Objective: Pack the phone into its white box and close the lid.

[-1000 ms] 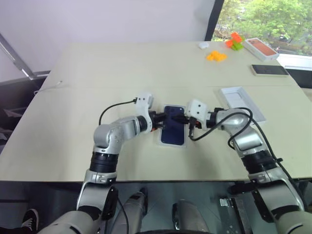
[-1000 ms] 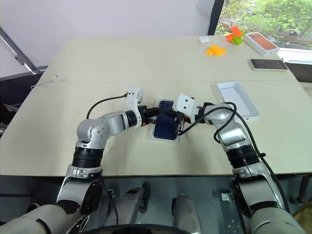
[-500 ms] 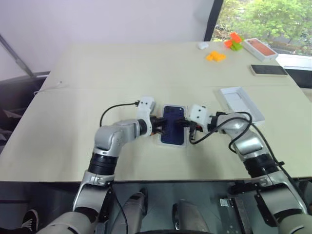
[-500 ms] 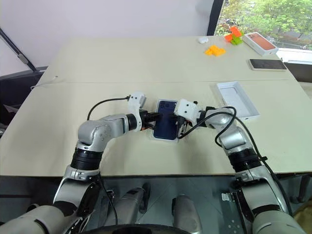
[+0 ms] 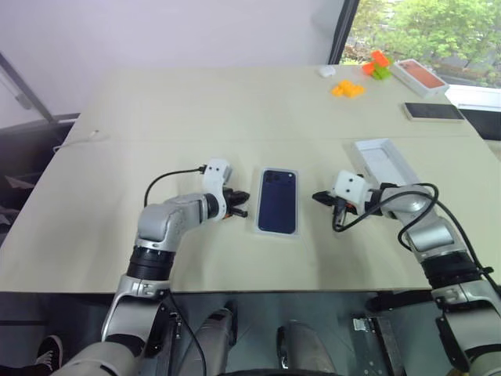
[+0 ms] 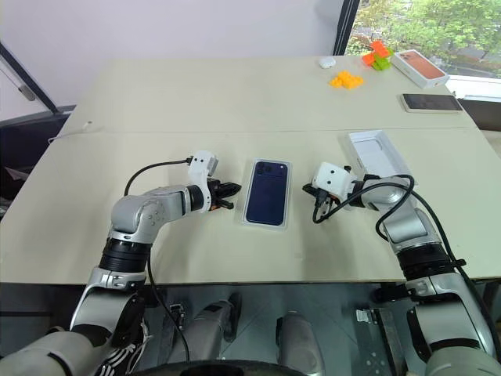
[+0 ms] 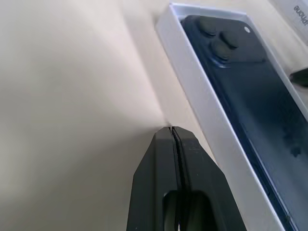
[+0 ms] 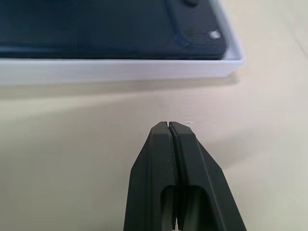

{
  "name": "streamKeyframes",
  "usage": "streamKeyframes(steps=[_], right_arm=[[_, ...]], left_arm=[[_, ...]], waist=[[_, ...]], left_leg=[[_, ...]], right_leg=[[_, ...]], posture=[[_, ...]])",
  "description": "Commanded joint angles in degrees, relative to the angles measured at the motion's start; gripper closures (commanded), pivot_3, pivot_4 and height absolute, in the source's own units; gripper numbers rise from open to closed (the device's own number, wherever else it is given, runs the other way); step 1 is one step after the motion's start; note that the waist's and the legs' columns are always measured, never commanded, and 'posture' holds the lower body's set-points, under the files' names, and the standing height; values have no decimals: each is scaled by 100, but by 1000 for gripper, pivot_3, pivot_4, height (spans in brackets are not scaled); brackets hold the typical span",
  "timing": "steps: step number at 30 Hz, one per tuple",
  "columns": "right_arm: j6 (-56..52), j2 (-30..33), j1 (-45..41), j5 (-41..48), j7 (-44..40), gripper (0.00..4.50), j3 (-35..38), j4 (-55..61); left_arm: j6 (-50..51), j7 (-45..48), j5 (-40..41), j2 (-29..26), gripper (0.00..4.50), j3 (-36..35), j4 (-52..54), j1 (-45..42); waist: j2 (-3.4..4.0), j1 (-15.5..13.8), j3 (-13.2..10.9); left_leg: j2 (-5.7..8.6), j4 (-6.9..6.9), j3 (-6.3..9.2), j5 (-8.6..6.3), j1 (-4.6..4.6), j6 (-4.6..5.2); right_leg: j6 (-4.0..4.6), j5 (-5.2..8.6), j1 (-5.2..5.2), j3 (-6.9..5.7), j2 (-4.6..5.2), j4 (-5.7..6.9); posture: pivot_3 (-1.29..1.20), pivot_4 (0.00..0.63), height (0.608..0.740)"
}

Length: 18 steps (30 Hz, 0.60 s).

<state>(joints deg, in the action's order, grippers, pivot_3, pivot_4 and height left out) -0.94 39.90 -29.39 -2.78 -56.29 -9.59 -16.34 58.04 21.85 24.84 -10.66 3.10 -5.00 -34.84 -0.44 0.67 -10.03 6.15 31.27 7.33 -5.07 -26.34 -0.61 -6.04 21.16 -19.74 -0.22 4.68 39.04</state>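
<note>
The dark navy phone [image 5: 279, 200] lies back-up inside the shallow white box [image 5: 277, 233] at the middle of the table, its camera cluster at the far end. My left gripper [image 5: 239, 211] is shut and empty, just left of the box and apart from it; the left wrist view shows its fingertips [image 7: 172, 130] pressed together beside the box wall [image 7: 202, 98]. My right gripper [image 5: 317, 196] is shut and empty, a short way right of the box. In the right wrist view the box rim [image 8: 120, 70] lies ahead of it. The white lid [image 5: 387, 166] rests open side up behind the right hand.
At the far right edge stand an orange-topped box [image 5: 419, 77] and a black phone [image 5: 432, 112]. Orange blocks [image 5: 347, 90], an orange-green toy [image 5: 377, 66] and a small white object [image 5: 326, 73] lie near the far edge. A cable [image 5: 168, 178] loops from the left wrist.
Both grippers have drawn away from the phone, the left one leftward and the right one farther rightward. The phone stays lying in the box.
</note>
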Motion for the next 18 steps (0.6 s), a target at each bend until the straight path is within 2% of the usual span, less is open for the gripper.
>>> streamKeyframes(steps=[1,9,18], right_arm=[[70,-99,-21,-16,85,4445,-22,210],[-17,-72,-34,-5,82,4445,15,253],[78,407,114,-67,122,4445,241,49]], left_arm=[[-3,139,-33,172,4439,248,-56,-39],[104,421,-50,472,4439,658,-10,-151],[-503,815,-427,1095,4439,1035,-1158,-929]], waist=[[0,-8,0],[0,-39,0],[0,-150,0]], left_leg=[[0,1,0,0,2,0],[3,3,4,0,0,0],[7,18,6,-8,-4,-3]], right_leg=[[0,0,2,0,0,0],[0,0,4,-3,3,-2],[1,1,12,-8,6,-7]], posture=[[0,150,740],[0,150,740],[0,150,740]])
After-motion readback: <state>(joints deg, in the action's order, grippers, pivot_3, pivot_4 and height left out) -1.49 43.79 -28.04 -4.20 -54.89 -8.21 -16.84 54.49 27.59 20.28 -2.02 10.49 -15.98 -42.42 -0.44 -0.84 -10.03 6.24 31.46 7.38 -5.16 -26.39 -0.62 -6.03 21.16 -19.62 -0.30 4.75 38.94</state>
